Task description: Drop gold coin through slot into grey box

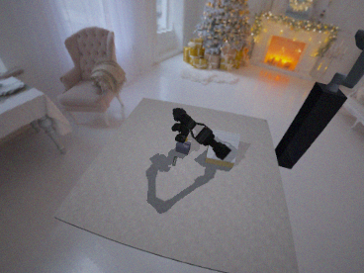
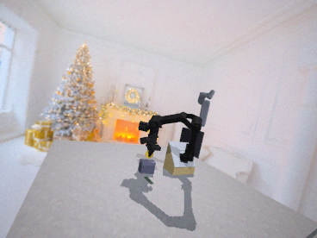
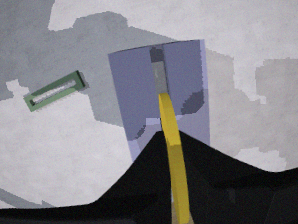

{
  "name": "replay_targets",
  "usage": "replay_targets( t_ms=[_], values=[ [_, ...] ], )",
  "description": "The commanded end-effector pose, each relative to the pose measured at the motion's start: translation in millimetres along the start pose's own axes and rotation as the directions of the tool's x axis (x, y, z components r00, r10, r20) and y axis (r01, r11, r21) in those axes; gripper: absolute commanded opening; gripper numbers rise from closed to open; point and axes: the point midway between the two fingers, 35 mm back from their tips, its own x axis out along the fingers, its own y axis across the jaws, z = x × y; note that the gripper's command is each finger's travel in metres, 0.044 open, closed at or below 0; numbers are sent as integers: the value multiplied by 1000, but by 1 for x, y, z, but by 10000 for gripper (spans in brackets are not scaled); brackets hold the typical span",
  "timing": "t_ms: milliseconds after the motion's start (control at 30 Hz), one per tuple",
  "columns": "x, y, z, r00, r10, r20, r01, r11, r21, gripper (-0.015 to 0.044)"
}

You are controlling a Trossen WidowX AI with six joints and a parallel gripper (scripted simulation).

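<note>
Your gripper (image 3: pixel 174 219) is pinching the gold coin (image 3: pixel 172 156) edge-on between its fingers, which stand pressed nearly together on the coin's thin faces. In the wrist view you see the coin as a narrow yellow strip running straight out ahead of the fingertips, its long line aimed at the dark slot (image 3: pixel 158 72) in the lid of the grey box (image 3: pixel 160 96). The coin's far tip sits over the lid, over the slot itself, with only the slot's far part showing beyond it, and the strip and the slot lie almost on one line. Whether the coin touches the lid, you cannot tell.

The dark-green holder (image 3: pixel 55 91) lies well off to the left of the fingers, tilted, with a pale floor showing inside its rim.

From the exterior view, the gripper (image 2: pixel 151 151) hangs just above the box (image 2: pixel 146 165), a spot of gold at its tip.

The table (image 1: pixel 208 218) is pale grey and mottled, crossed by the arm's shadow. Around it you have a bright white room with a decorated tree (image 1: pixel 223 30), a lit fireplace (image 1: pixel 284 51) and an armchair (image 1: pixel 91 74).
</note>
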Motion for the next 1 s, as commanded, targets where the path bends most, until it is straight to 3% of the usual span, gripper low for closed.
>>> replay_targets(
  t_ms=[0,967],
  values=[
    [0,2,1,1000,-1,0,1,1000,-2,0],
    [0,-2,0,1000,0,0,0,1000,-6,0]
  ],
)
